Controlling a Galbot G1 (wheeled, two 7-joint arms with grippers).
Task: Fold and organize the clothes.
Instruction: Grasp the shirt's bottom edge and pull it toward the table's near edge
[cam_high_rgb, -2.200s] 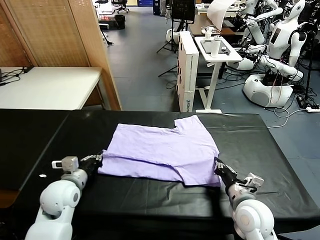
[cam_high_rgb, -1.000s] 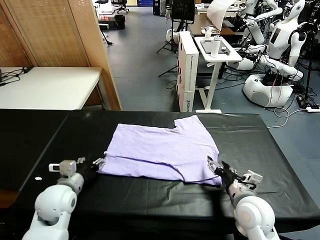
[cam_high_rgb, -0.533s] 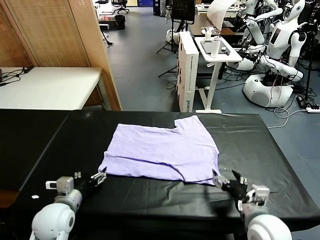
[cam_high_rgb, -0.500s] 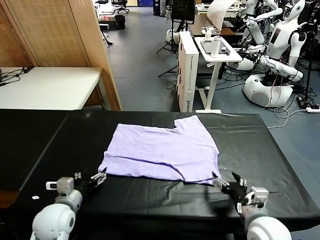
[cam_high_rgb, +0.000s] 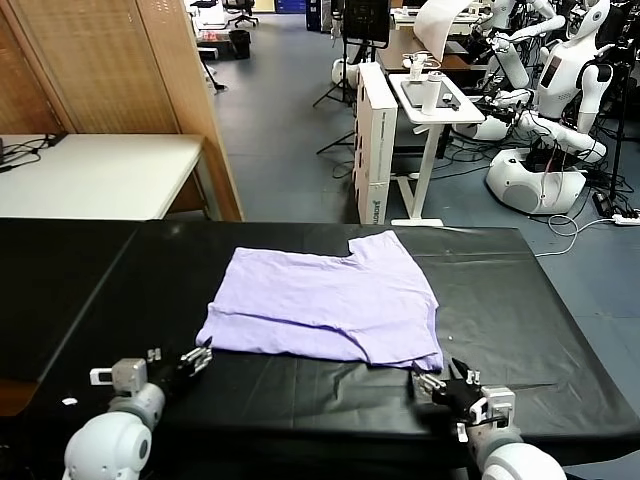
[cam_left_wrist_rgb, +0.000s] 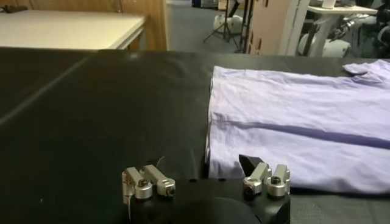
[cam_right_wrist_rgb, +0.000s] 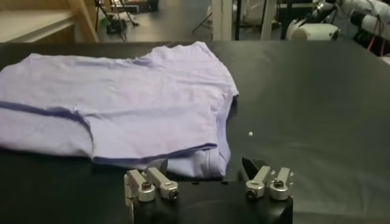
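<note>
Currently noted: T-shirt (cam_high_rgb: 325, 300) lying partly folded mid-table (cam_high_rgb: 520, 290); left gripper (cam_high_rgb: 190, 362) and right gripper (cam_high_rgb: 432, 385) both spread, empty (just off near hem). Recommend gripping both hem corners evenly.

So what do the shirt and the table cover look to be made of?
The T-shirt looks like thin, soft woven or knit cloth, likely cotton: matte lavender, with fine wrinkles and limp folded edges lying flat. The table cover looks like black vinyl or coated fabric: smooth, with a faint sheen and shallow creases catching the light. Neither can be settled by look alone.
</note>
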